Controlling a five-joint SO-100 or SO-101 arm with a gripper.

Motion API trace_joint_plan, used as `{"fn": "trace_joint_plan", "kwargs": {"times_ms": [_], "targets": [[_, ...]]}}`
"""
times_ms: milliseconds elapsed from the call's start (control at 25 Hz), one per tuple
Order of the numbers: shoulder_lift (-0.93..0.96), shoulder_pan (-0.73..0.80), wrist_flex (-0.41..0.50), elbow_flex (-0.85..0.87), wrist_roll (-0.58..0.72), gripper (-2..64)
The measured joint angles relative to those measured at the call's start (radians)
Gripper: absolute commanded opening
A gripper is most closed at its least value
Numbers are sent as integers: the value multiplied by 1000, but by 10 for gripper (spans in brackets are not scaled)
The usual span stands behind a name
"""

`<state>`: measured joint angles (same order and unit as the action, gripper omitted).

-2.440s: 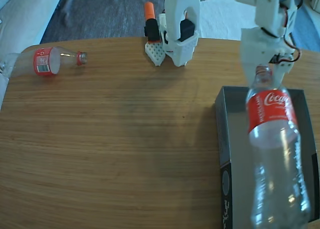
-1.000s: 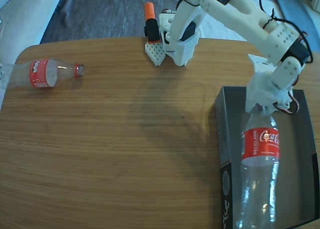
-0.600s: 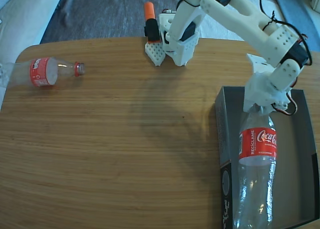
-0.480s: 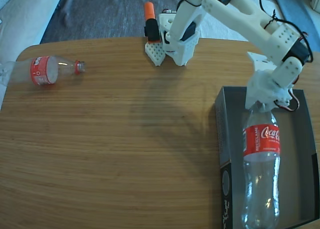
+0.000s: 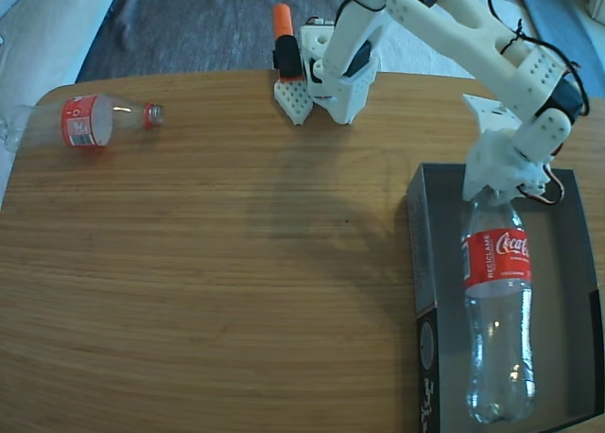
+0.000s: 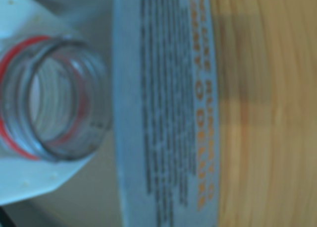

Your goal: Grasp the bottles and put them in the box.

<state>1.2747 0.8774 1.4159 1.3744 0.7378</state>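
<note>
One bottle (image 5: pixel 498 310) lies lengthwise inside the box (image 5: pixel 423 253), which sits at the table's (image 5: pixel 236 282) right edge in the fixed view, neck toward the far wall, and my pincer (image 5: pixel 498 185) sits right over that neck, though whether it's clamped or slack I can't tell. Up close in the wrist view the open, capless mouth (image 6: pixel 52 108) fills the left side, beside the box's printed wall (image 6: pixel 168 108). The other bottle (image 5: pixel 80 121) lies on its side at the far left corner, well apart from the box.
</note>
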Motion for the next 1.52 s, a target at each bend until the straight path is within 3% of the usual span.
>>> {"fn": "trace_joint_plan", "kwargs": {"times_ms": [1000,1080,1200,1280,1520], "targets": [[0,-6,-60,32,-9,7],[0,-6,-60,32,-9,78],[0,-31,-69,32,-14,262],[0,-52,-71,32,-18,336],[0,-72,-71,32,-11,352]]}}
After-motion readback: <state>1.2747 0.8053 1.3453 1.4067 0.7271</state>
